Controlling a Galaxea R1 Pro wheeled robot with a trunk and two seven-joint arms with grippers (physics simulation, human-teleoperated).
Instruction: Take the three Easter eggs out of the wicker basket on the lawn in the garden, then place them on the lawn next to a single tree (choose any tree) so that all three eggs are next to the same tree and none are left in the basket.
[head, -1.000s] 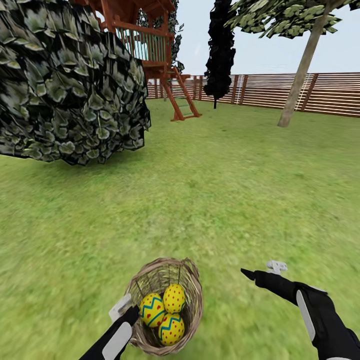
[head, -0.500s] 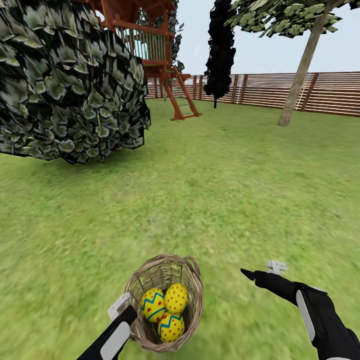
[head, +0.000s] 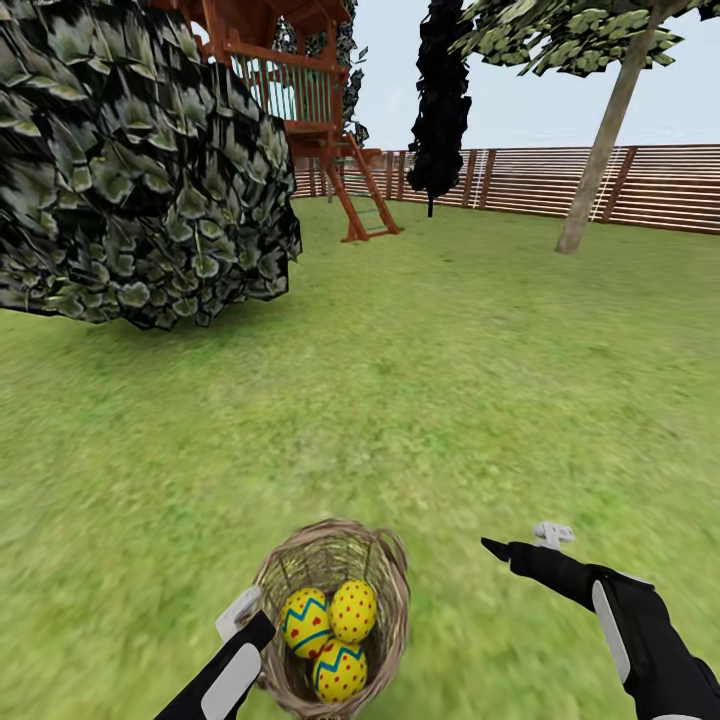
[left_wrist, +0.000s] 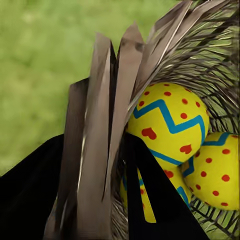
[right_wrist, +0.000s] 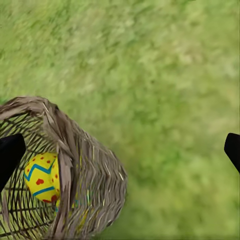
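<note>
The wicker basket (head: 330, 600) is woven of thin brown strands, open and rough, with frayed matt strips at its rim, and the three Easter eggs (head: 333, 630) inside look smooth and slightly glossy, like painted shell. The lawn (head: 450, 400) is matt, patchy grass. Farther off, the fence (head: 600, 185) is slatted reddish wood, and the tree (head: 605, 140) has a pale, mottled, matt trunk.

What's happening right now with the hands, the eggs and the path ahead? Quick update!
Left gripper clamped on wicker basket rim. Right gripper open, empty. Three Easter eggs inside basket. Open lawn ahead toward tree.
</note>
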